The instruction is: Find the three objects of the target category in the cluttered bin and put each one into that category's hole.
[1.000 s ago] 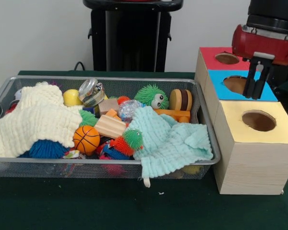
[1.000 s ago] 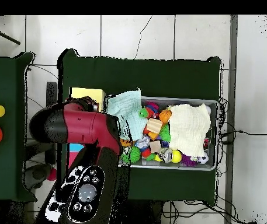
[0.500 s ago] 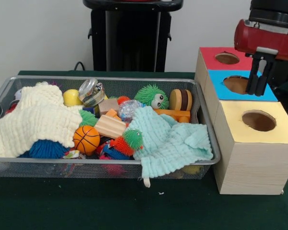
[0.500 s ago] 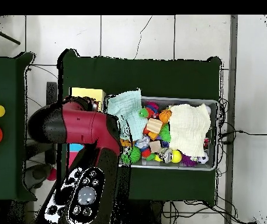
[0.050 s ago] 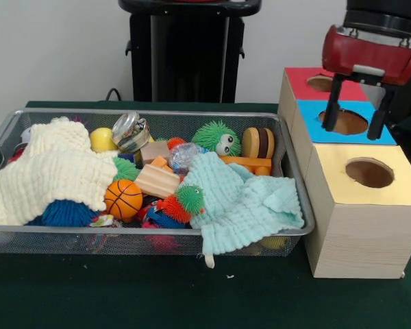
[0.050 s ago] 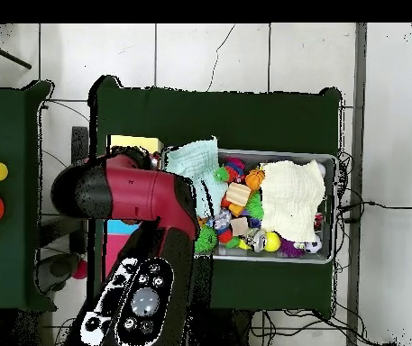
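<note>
Jaws: my gripper [image 5: 357, 120] hangs empty, fingers spread, over the blue hole [image 5: 347, 121].
Bin [image 5: 296, 199]: full; fuzzy balls, basketball [image 5: 122, 199], wooden blocks, cloths remain.
Progress: deposits unverifiable; target category unclear.
Remaining: return, search, pick.

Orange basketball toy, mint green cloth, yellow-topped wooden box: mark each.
Orange basketball toy [image 5: 123, 199], front view, centre of the ball.
Mint green cloth [image 5: 243, 202], front view, middle of the fabric.
Yellow-topped wooden box [image 5: 359, 236], front view, its bare wooden front face.
</note>
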